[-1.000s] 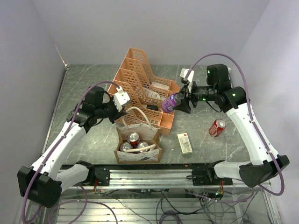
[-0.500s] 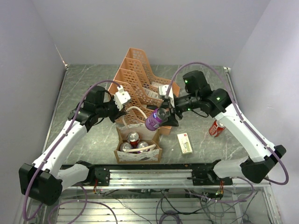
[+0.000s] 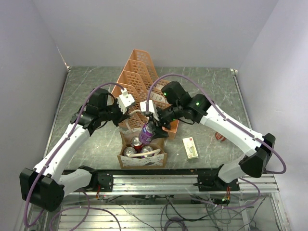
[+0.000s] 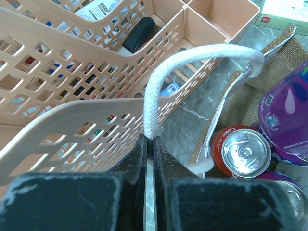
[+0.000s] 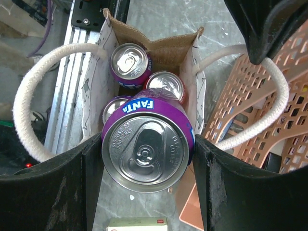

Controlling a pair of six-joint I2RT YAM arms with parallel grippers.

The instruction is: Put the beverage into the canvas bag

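Observation:
The beverage, a purple Fanta can (image 5: 147, 149), is clamped between the fingers of my right gripper (image 3: 150, 131), lid towards the wrist camera. It hangs over the far side of the open mouth of the canvas bag (image 3: 143, 160). In the right wrist view the bag (image 5: 166, 50) holds three cans; one purple can (image 5: 129, 62) lies at its near end. My left gripper (image 4: 149, 139) is shut on the bag's far cream handle (image 4: 192, 55) and holds it up beside the organizer. A red can (image 4: 243, 151) in the bag and the held purple can (image 4: 288, 115) show in the left wrist view.
A peach lattice file organizer (image 3: 139, 77) stands just behind the bag, touching distance from both grippers. A small white box (image 3: 190, 147) lies right of the bag. A red can (image 3: 220, 137) on the table is partly hidden behind the right arm. The metal rail (image 3: 159, 178) runs along the near edge.
My right arm has swung left and nearer with the purple can, from beside the organizer's right end to over the bag. The left gripper has stayed on the handle.

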